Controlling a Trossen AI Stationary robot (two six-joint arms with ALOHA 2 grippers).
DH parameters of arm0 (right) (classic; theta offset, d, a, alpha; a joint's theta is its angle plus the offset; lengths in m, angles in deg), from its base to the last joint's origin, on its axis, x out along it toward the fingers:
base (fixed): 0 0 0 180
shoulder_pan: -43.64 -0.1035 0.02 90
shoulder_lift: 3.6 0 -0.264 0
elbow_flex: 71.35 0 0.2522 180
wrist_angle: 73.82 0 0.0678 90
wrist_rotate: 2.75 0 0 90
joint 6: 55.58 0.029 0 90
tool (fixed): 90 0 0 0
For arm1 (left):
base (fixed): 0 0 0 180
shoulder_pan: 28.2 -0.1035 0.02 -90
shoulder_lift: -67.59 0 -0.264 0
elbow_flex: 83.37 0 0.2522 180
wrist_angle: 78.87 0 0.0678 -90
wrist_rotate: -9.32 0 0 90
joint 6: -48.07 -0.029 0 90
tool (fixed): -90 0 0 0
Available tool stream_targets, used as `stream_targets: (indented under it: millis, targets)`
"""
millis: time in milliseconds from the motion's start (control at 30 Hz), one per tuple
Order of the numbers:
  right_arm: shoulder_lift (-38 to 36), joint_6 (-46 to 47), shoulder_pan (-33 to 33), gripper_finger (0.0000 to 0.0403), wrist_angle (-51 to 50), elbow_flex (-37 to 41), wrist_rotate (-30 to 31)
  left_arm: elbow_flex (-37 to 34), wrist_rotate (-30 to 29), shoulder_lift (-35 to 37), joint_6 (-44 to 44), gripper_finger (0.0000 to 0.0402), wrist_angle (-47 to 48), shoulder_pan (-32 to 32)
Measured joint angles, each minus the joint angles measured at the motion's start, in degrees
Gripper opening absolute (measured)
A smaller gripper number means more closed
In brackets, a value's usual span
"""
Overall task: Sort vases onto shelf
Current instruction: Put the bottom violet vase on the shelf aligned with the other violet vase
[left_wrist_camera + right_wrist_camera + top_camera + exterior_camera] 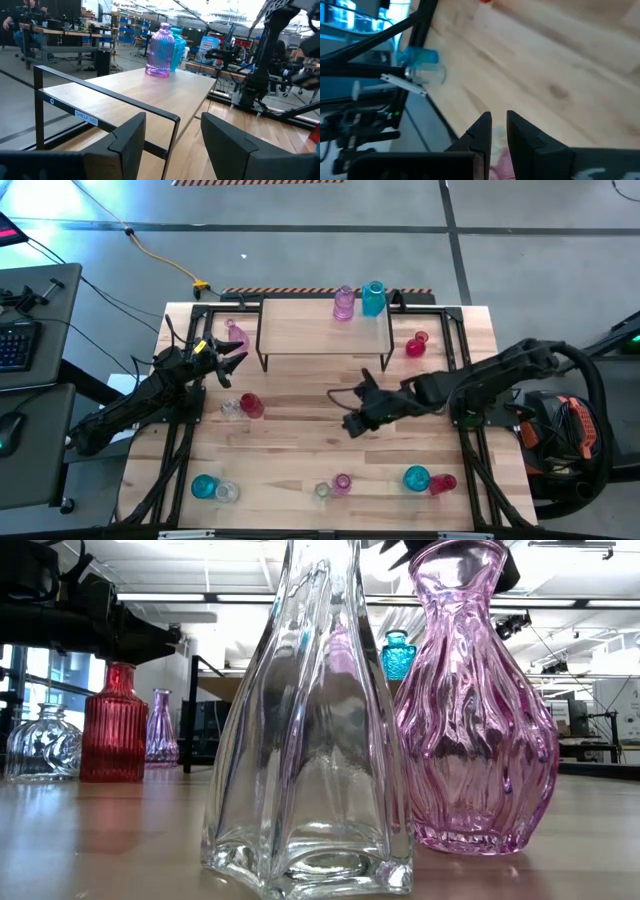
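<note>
The shelf (325,340) stands at the table's far middle, with a pink-purple vase (343,303) and a teal vase (374,298) upright on its far right corner. Other vases stand on the table: pink (238,335), red (416,345), clear (231,407) beside red (251,405), and several along the near edge. My right gripper (352,418) hovers over the table's middle, in front of the shelf. It slants down toward the near left and is shut to a narrow slit with nothing in it (499,120). My left gripper (172,125) waits open and level at the shelf's left end.
Along the near edge stand a teal vase (204,486), two clear vases (227,491) (322,491), a pink one (342,483), another teal one (416,478) and a red one (443,483). Bare wood lies between the shelf and this row.
</note>
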Motion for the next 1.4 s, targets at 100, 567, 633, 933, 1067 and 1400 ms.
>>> stream_targets:
  millis: [100, 567, 633, 933, 1067, 1400]
  targets:
    - [1.2, 2.4, -1.6, 0.0039, 2.4, 0.0, 0.0, 0.0, 0.0, 0.0, 0.0, 0.0184, 0.0, 0.0]
    - [1.9, -2.4, -3.8, 0.0039, 3.0, 0.0, 3.7, 0.0, 0.0, 0.0, 0.0, 0.0184, 0.0, 0.0]
    - [1.8, -6.6, -3.7, 0.0039, 2.8, 0.0, 3.7, 0.0, 0.0, 0.0, 0.0, 0.0184, 0.0, 0.0]
    - [1.4, -16.2, -3.5, 0.0063, 1.4, 0.0, 0.9, 0.0, 0.0, 0.0, 0.0, 0.0184, 0.0, 0.0]
    - [1.4, -13.2, -3.2, 0.0089, 0.6, 0.0, -5.3, 0.0, 0.0, 0.0, 0.0, 0.0184, 0.0, 0.0]
    - [5.4, -5.4, -8.6, 0.0080, -1.2, -3.2, -4.5, 0.0, 0.0, 0.0, 0.0, 0.0184, 0.0, 0.0]
